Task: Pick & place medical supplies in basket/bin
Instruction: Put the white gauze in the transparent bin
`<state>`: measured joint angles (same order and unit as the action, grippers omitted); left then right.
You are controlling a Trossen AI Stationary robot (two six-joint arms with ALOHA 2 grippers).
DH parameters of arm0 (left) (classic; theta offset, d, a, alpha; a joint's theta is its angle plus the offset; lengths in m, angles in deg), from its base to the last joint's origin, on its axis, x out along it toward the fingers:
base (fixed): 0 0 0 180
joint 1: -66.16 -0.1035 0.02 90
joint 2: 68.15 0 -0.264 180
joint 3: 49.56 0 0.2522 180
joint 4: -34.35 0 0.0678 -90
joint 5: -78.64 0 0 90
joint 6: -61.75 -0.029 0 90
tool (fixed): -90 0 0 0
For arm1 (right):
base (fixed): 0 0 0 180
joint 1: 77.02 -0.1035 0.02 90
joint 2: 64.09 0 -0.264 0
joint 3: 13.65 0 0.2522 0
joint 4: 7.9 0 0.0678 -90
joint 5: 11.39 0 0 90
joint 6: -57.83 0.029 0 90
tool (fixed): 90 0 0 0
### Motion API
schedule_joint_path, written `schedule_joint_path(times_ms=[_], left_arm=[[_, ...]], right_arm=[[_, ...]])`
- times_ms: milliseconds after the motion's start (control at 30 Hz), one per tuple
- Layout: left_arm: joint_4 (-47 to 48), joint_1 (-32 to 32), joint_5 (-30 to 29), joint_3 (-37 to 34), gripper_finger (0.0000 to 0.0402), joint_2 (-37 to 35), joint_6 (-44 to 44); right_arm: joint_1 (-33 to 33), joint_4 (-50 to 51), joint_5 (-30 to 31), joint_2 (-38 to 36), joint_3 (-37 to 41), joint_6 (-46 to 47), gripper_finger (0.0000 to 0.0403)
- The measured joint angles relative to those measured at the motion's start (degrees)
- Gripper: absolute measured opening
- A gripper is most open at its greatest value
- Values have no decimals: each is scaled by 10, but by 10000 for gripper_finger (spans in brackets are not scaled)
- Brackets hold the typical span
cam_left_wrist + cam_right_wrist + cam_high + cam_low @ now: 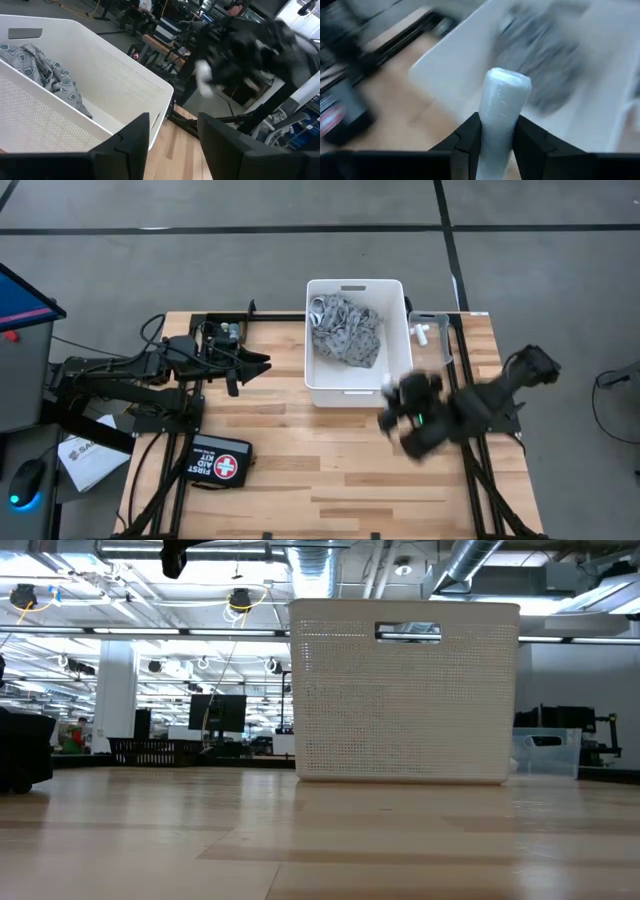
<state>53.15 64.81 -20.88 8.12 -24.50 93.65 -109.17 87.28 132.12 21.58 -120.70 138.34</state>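
A white gauze roll (501, 107) is held in my right gripper (497, 142), which is blurred in the high view beside the near right corner of the white tub (322, 392). There the roll (388, 385) shows as a white spot. The grey patterned cloth bandage (345, 330) lies inside the tub. My left gripper (172, 145) hovers at the tub's left side, open, with nothing between its fingers. A small clear bin (432, 330) stands right of the tub with a white item in it. My right gripper pinches the gauze roll between its two fingers (469, 136), one on each side of the roll's lower stretch (495, 132). The roll runs out along the fingers, its rounded free end (508, 80) well past the tips. It is lifted clear of the table, near the tub.
A black pouch marked FIRST AID KIT (220, 465) lies at the near left of the wooden table (330, 480). Dark frame rails run along both table sides. Bare wood stretches in front of the tub.
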Motion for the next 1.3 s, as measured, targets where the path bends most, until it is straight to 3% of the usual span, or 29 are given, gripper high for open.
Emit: schedule_joint_path(times_ms=[133,300,467,667,800,933,1133,1300], left_arm=[[0,0,0,0,158,0,-1],[0,0,-4,0,158,0,-4],[0,0,-7,0,158,0,-16],[0,0,-36,0,158,0,-29],[0,0,-54,0,158,0,-30],[-1,0,-58,0,158,0,-27],[-2,0,-69,0,158,0,-15],[-5,0,-70,0,158,0,-13]], right_arm=[[123,-3,29,-43,0,-117,92],[298,19,4,-97,9,-183,92],[466,-20,-38,-142,53,-269,92],[636,-175,-146,-177,185,-329,92],[689,-256,-226,-186,295,-344,92],[708,-279,-257,-198,381,-331,92],[713,-337,-252,-238,452,-289,92],[753,-329,-226,-254,460,-320,92]])
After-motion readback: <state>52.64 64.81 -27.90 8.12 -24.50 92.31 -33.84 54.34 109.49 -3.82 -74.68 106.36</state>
